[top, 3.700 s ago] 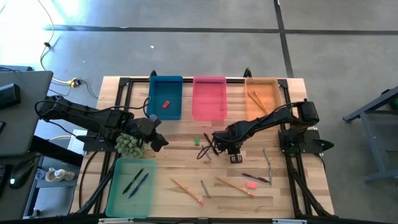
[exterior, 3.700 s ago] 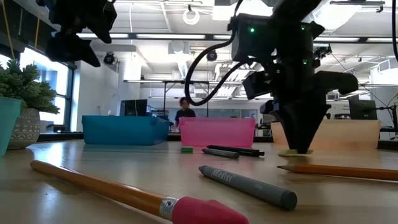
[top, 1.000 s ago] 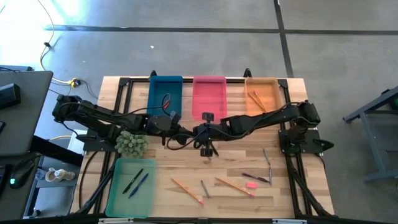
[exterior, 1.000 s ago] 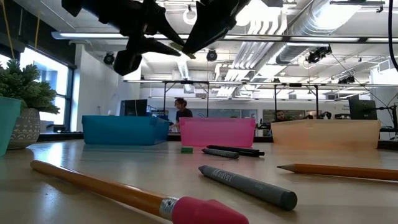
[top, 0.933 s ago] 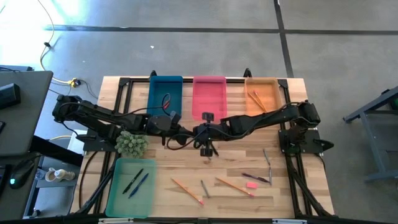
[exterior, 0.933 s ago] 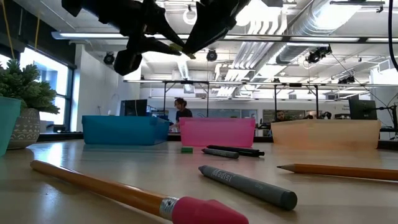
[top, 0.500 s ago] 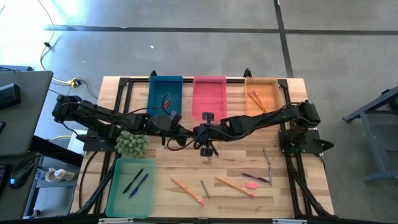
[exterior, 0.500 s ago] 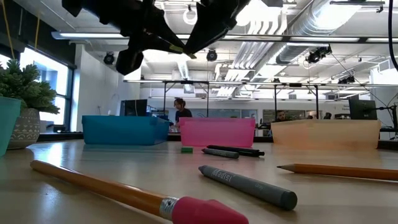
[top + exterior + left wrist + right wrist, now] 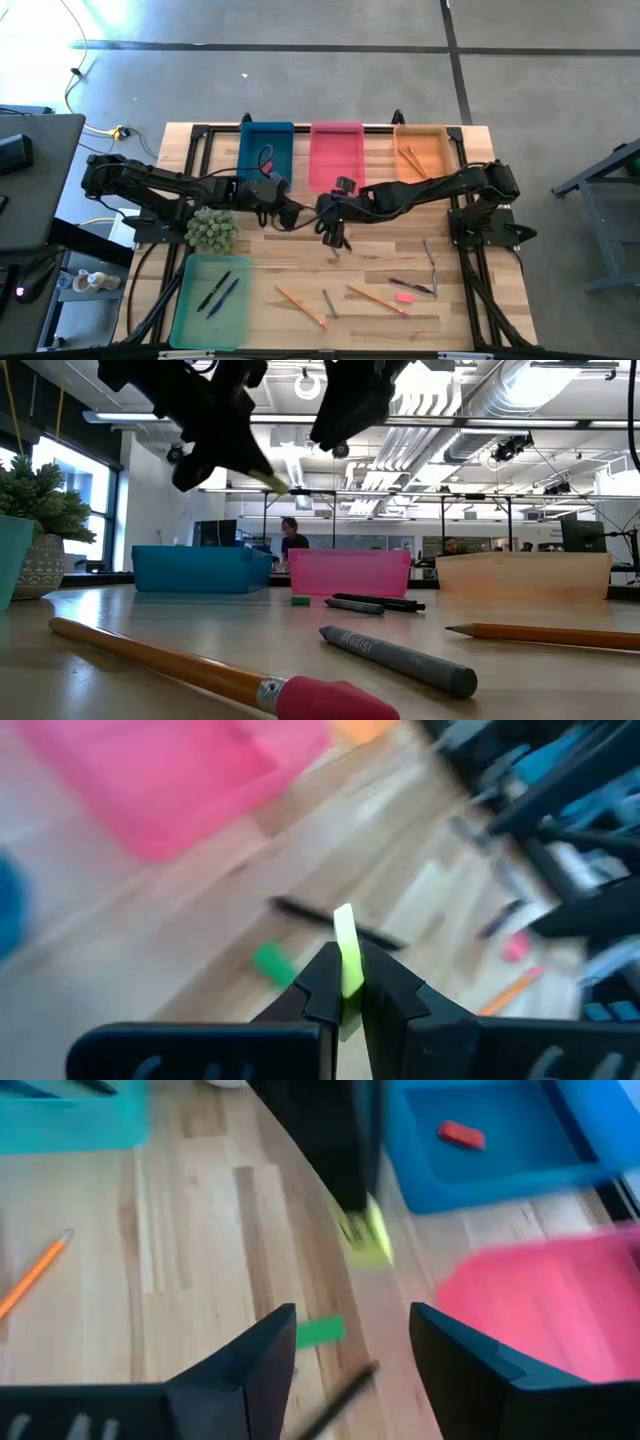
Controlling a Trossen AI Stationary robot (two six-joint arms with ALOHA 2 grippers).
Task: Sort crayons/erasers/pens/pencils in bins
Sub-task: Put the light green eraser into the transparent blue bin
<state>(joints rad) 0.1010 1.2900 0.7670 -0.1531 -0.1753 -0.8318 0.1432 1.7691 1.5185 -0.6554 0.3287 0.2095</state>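
Left wrist view: the left gripper (image 9: pixel 342 995) pinches a yellow-green eraser (image 9: pixel 347 955) at frame center. From overhead, the right gripper (image 9: pixel 330 212) sits mid-frame with fingers partly open, empty, just below the pink bin (image 9: pixel 336 172).

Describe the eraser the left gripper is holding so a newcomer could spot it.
Above the table's middle, before the blue bin, the left gripper is shut on a yellow-green eraser. Unlike the green eraser lying on the wood below, it is lifted and paler.
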